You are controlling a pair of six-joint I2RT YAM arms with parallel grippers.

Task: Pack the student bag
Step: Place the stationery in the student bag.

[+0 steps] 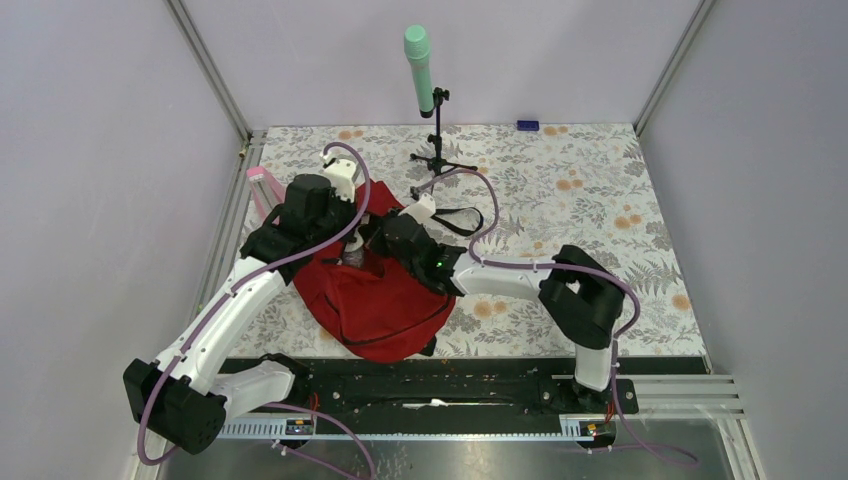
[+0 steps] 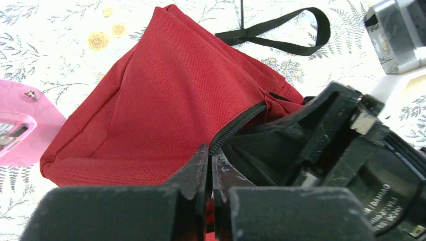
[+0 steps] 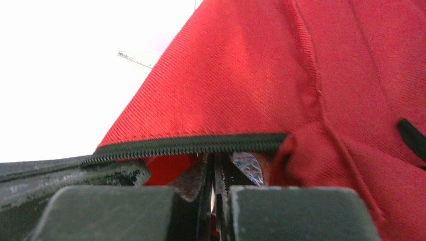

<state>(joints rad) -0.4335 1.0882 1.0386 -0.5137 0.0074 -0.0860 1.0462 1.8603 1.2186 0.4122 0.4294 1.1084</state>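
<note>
The student bag is a red backpack lying on the flowered table, its top raised between my two arms. In the left wrist view its red fabric fills the middle, and my left gripper is shut on the black zipper edge. My right gripper is shut at the same opening, just under the zipper band, with a thin bit of red fabric between its jaws. A crinkly shiny item shows inside the bag. From above, the left gripper and right gripper nearly meet.
A pink object lies left of the bag, also seen from above. A green microphone stands on a black tripod at the back. A black strap loop trails behind the bag. A small blue item sits at the far edge.
</note>
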